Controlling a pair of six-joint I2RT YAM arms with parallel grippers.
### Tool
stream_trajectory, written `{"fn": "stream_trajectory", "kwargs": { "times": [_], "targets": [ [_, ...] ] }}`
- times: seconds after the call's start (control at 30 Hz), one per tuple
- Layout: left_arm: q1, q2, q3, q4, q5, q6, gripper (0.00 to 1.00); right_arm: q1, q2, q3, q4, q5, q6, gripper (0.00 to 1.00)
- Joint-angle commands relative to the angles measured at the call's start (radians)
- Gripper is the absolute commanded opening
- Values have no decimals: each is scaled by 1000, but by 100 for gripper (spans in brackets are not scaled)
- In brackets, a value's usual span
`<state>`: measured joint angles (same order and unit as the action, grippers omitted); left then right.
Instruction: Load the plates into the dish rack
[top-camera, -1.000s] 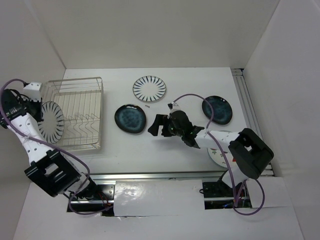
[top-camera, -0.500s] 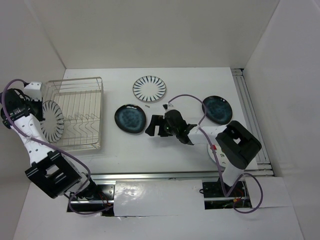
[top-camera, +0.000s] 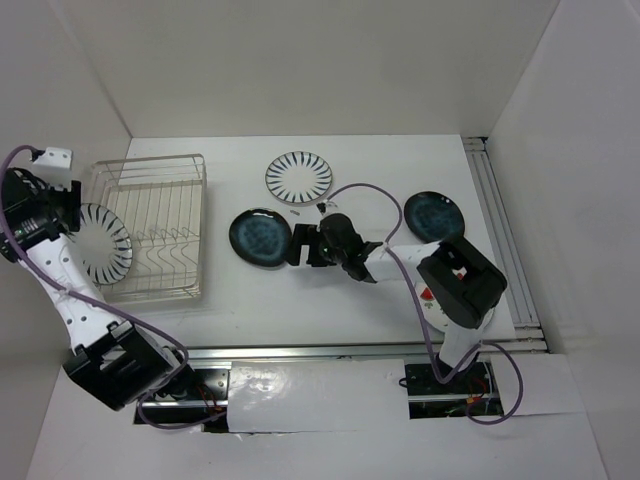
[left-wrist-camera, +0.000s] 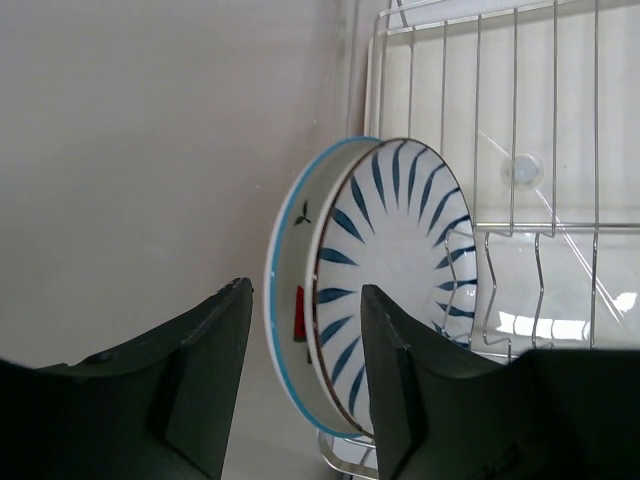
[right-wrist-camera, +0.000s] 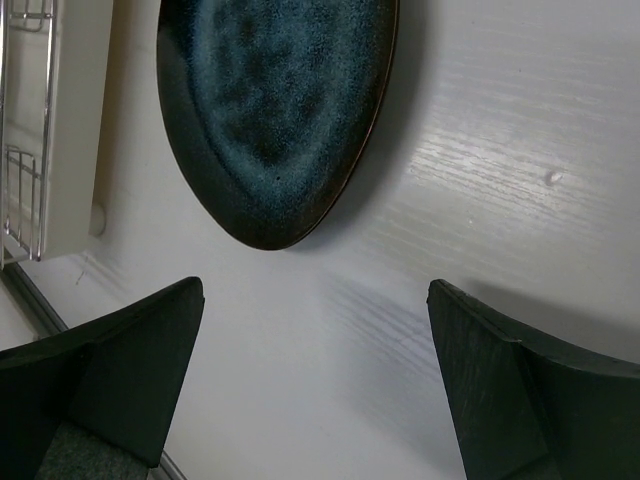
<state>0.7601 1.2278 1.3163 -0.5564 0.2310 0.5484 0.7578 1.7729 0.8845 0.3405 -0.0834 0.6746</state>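
In the dish rack (top-camera: 160, 225) a striped plate (top-camera: 103, 243) stands on edge at the left end. In the left wrist view the striped plate (left-wrist-camera: 395, 270) leans against a blue-rimmed watermelon plate (left-wrist-camera: 290, 290). My left gripper (left-wrist-camera: 300, 385) straddles their lower rims with its jaws parted, and there is a gap on the left side. A dark blue plate (top-camera: 260, 238) lies flat right of the rack. My right gripper (top-camera: 298, 247) is wide open beside its right edge. In the right wrist view the dark blue plate (right-wrist-camera: 270, 110) sits just ahead of the empty right gripper (right-wrist-camera: 315, 390).
A second striped plate (top-camera: 299, 177) lies flat behind the middle. Another dark blue plate (top-camera: 433, 219) is at the right. A watermelon plate (top-camera: 430, 312) shows partly under the right arm. A rail (top-camera: 500, 230) runs along the table's right edge. The left wall is close to the rack.
My left gripper's jaws have parted from the striped plate, which now stands in the rack, and the wrist has drawn back. My right gripper has moved left, up to the dark blue plate.
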Motion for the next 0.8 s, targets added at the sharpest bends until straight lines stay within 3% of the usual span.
{"fn": "stream_trajectory", "kwargs": {
  "times": [0.0,0.1,0.27,0.5,0.77],
  "targets": [
    [-2,-34,96,-11,13,18,60,9,37,56,41,34,3,100],
    [-2,-71,182,-124,76,8,65,9,80,65,52,45,14,100],
    [-47,-123,284,-319,228,-45,78,9,138,74,112,56,46,91],
    [-143,-123,330,-571,441,-143,78,9,211,129,123,93,92,77],
    [-274,-113,295,-536,438,-275,78,9,304,168,121,143,158,60]
  ]
}}
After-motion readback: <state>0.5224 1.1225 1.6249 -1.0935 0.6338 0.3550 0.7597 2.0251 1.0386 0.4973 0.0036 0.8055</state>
